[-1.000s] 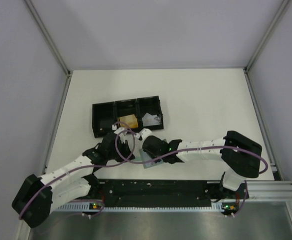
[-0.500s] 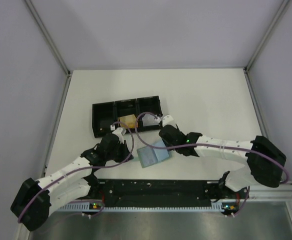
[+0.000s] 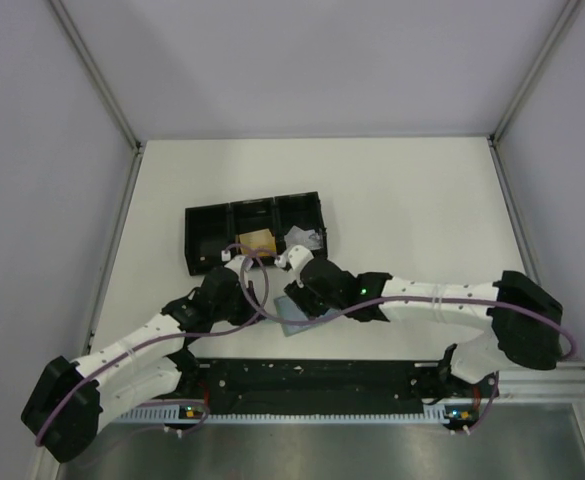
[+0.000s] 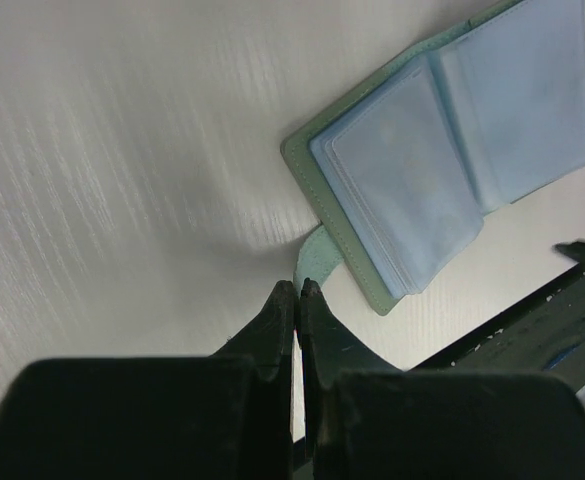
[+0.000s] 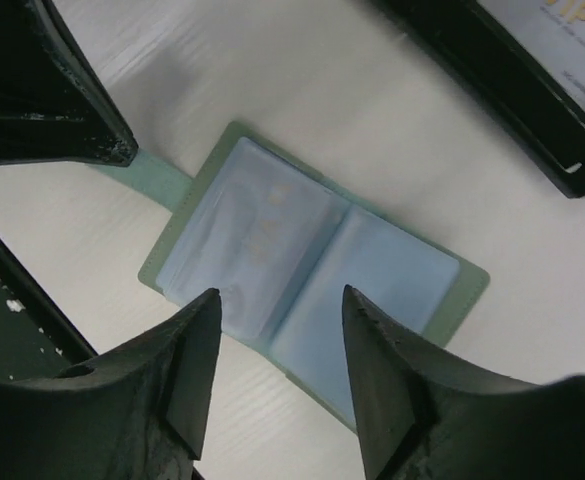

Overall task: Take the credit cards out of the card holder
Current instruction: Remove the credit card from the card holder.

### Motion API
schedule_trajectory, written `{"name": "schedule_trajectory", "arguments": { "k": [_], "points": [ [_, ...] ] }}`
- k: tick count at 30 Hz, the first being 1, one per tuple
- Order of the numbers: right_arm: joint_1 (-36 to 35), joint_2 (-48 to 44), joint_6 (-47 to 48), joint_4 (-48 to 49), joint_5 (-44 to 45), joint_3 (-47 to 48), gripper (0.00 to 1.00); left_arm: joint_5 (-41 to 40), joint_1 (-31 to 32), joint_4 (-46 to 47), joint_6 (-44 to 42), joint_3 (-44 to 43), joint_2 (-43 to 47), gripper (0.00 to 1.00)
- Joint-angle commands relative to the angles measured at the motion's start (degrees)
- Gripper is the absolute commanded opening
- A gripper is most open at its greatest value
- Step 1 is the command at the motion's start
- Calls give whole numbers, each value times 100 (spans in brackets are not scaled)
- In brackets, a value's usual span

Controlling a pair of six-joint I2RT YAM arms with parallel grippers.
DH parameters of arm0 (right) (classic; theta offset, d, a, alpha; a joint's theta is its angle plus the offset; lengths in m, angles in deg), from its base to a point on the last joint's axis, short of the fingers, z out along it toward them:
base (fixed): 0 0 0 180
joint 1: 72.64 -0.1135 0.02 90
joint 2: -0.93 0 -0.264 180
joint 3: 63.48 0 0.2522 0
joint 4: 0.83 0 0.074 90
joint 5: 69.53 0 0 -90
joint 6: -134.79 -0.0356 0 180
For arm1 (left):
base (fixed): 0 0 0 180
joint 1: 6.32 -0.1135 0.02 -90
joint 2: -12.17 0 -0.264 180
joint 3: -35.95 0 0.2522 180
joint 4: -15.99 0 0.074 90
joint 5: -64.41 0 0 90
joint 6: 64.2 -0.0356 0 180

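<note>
**Card holder lies open beneath the right gripper**

The card holder lies spread open, clear pockets up, near the middle of the near edge of the tabletop. The right gripper hangs directly over it, fingers well apart, with nothing between them. The left gripper is closed tight, its tips at the end of the holder's small tab. Whether it pinches the tab or only presses on it, I cannot tell. Just beyond the holder, toward the far edge, sits the black tray, with a gold card and a silvery card inside. White tabletop runs wide toward the far and right edges.
</note>
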Motion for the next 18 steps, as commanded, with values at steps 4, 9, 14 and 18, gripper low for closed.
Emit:
{"name": "schedule_trajectory", "arguments": {
  "k": [4, 9, 14, 18],
  "points": [
    [-297, 852, 621, 460, -274, 475, 59, 39, 20, 115, -19, -63, 47, 0],
    [-359, 1239, 727, 486, -397, 564, 60, 48, 12, 133, -2, -55, 29, 0],
    [-385, 1415, 744, 530, -397, 590, 61, 48, 12, 142, -11, -55, 11, 0],
    [-385, 1547, 753, 487, -178, 590, 63, 39, 12, 115, -19, -46, 38, 0]
  ]
}}
